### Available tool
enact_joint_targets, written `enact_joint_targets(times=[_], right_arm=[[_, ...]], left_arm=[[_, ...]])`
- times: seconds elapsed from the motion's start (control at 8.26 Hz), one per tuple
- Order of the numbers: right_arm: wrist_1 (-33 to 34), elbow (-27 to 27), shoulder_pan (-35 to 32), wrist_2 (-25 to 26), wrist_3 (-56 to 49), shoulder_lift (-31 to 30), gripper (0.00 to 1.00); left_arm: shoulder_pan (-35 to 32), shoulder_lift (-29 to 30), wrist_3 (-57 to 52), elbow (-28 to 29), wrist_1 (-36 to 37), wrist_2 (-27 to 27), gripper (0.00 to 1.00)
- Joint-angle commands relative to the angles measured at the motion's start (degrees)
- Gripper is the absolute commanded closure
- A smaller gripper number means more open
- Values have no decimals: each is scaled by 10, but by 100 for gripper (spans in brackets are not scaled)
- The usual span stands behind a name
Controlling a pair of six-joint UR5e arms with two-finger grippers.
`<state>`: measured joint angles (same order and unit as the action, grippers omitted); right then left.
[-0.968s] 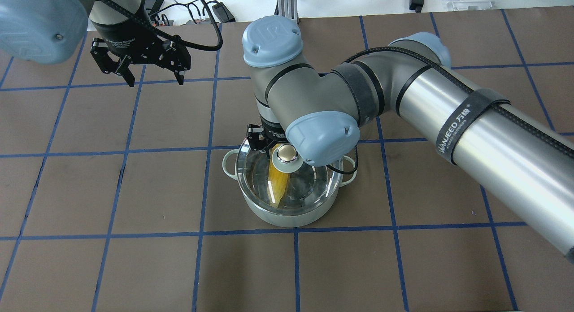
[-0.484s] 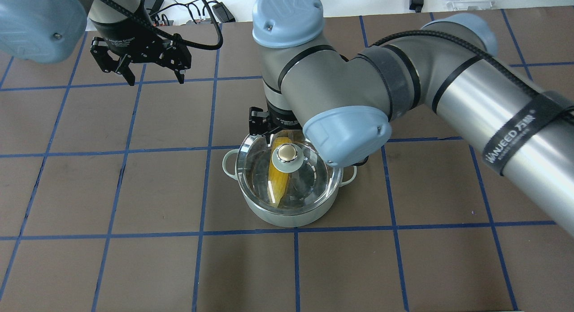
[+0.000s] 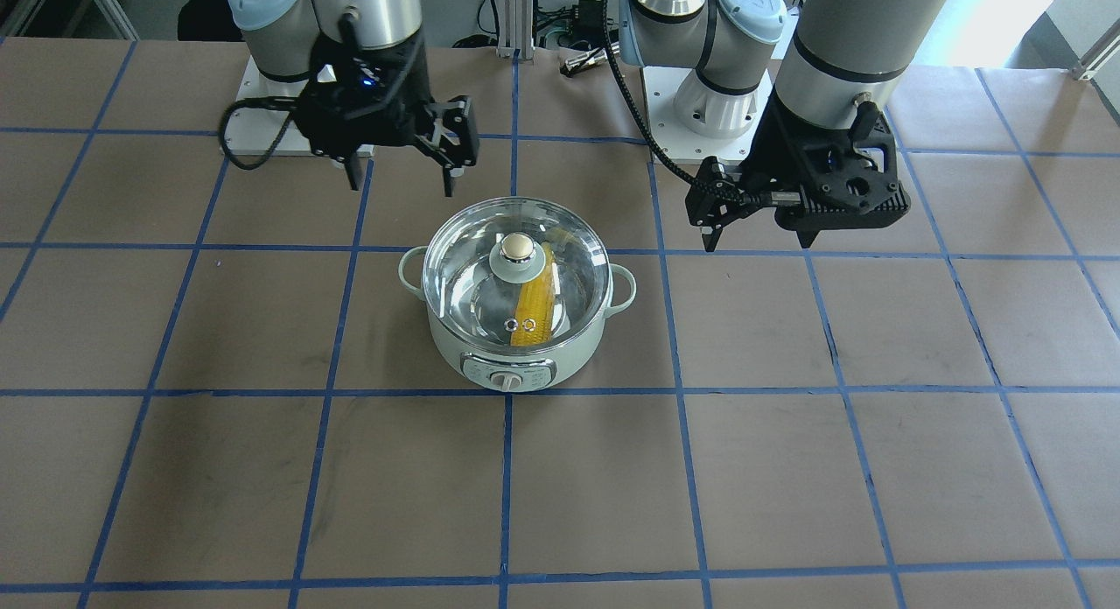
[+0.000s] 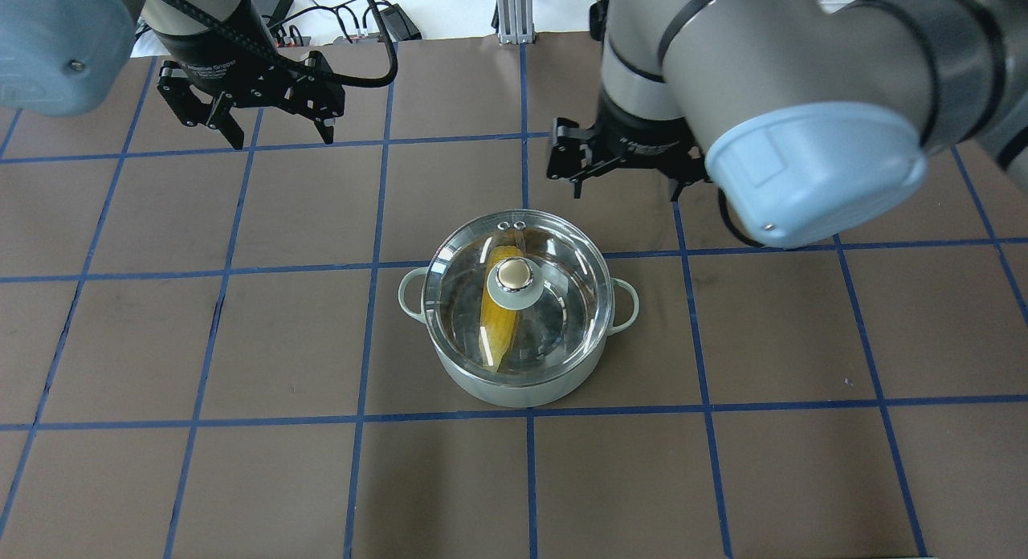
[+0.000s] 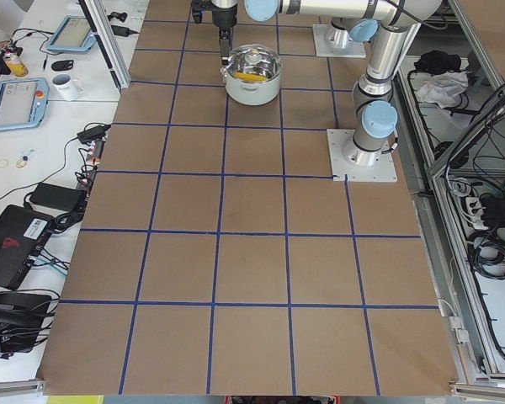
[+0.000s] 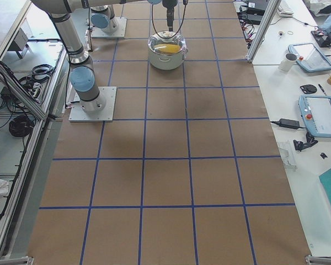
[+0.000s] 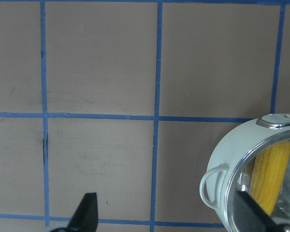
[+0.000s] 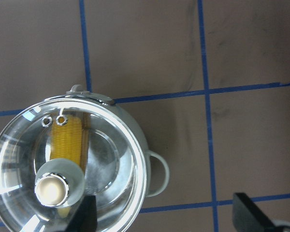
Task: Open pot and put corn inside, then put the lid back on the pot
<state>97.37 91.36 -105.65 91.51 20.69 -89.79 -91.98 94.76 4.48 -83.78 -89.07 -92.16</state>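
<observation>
Brown blue-gridded table [image 4: 241,342], corn [image 4: 498,326] in pot [image 4: 514,390] under lid [image 4: 562,258], left pincer [image 4: 281,141] and right pincer [image 4: 626,193] wide, empty, white benches [image 5: 34,126] beside

The pot [image 3: 479,360] stands on the brown, blue-gridded table [image 3: 787,478]

Counter [image 4: 241,342]: brown sheet, blue tape grid [image 4: 365,266]. Aluminium post [image 4: 509,9] at its far edge. Side bench [image 5: 34,160] in the left-end view: white mug [image 5: 66,85] just beside a teach pendant [image 5: 17,103], black box [image 5: 46,195] nearer the camera.
</observation>
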Motion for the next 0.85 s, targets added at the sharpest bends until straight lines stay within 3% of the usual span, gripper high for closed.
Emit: enact_joint_targets(times=[0.0,0.12,0.73], right_arm=[[-65,-42,136,-2,-97,-30,0],[-95,-62,147,-1,-97,-25,0],[-103,-58,147,-8,-99,-23,0]], left_arm=[[0,-21,-1,-5,-2,18,0],[0,-19,3,-6,-2,15,0],[0,-15,4,-9,-4,12,0]])
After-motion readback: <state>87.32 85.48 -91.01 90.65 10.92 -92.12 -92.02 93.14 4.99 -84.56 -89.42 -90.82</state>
